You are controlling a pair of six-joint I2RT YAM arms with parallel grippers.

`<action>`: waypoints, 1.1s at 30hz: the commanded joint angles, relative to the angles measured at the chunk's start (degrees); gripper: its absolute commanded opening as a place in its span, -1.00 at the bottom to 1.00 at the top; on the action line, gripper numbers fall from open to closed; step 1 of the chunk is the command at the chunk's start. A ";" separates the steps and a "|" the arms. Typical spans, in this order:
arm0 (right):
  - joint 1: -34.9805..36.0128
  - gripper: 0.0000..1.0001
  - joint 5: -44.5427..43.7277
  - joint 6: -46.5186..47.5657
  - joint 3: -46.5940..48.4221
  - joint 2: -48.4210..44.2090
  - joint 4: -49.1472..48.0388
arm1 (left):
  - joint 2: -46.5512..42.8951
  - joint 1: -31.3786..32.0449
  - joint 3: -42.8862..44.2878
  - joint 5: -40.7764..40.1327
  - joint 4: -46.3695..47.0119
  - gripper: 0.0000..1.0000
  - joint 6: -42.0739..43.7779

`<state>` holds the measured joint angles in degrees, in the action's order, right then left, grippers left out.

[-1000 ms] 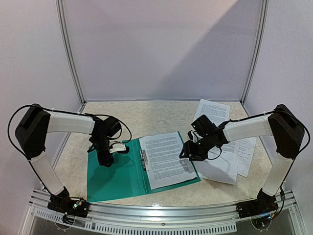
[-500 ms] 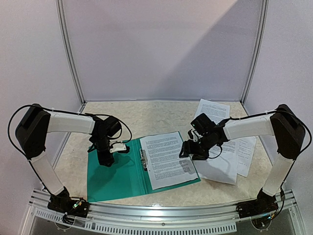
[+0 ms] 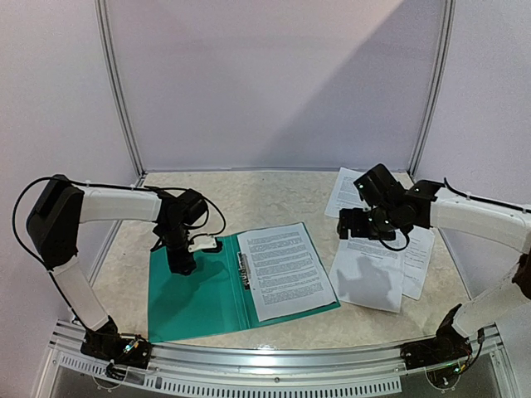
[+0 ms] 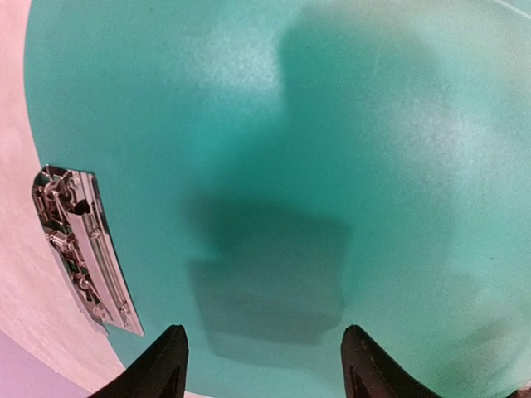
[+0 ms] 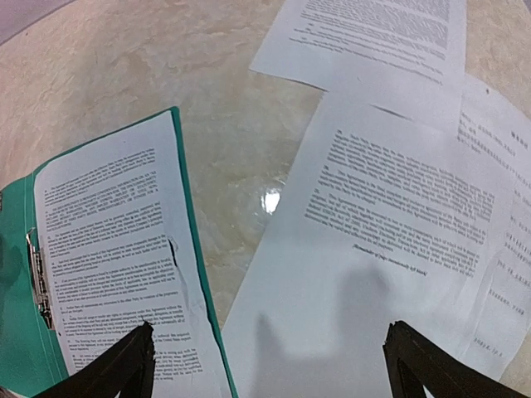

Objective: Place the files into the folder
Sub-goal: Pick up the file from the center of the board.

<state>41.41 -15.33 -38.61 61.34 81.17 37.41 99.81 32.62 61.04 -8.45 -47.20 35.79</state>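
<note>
folder [image 3: 195,303] lies open and flat on table [image 3: 249,199]. one printed sheet [image 3: 284,269] sits on its right half, left edge at the metal clip [image 3: 243,269] by the spine. my left gripper [image 3: 184,265] hangs over the folder's bare left cover, jaws apart, nothing between them. my right gripper [image 3: 348,225] is raised to the right of the folder, jaws spread wide, holding nothing. rest of the files [image 3: 369,278] lie overlapping just beside the folder's right edge.

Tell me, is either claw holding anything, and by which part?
Nothing is held. Left gripper open over the teal folder; right gripper open above the loose sheets.
</note>
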 commanded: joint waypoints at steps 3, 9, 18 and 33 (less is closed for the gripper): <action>-1.09 0.67 3.03 -4.59 -10.67 -5.51 -2.16 | -0.49 0.38 3.10 2.06 -2.45 0.31 -0.11; -4.77 0.64 -0.61 -13.46 -16.30 -8.93 5.63 | -3.65 3.57 9.90 6.81 -6.40 0.32 -1.21; -15.78 0.83 7.30 -16.35 -30.39 -20.78 3.02 | 3.35 22.09 24.37 9.36 -5.23 0.37 -3.86; -20.84 0.86 27.10 -16.53 -40.97 -19.42 -10.72 | 14.27 32.55 36.27 10.24 -4.72 0.38 -3.77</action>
<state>21.58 2.94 -53.95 24.34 60.03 29.65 111.98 62.70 93.71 1.06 -52.34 32.73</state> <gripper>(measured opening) 0.928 0.692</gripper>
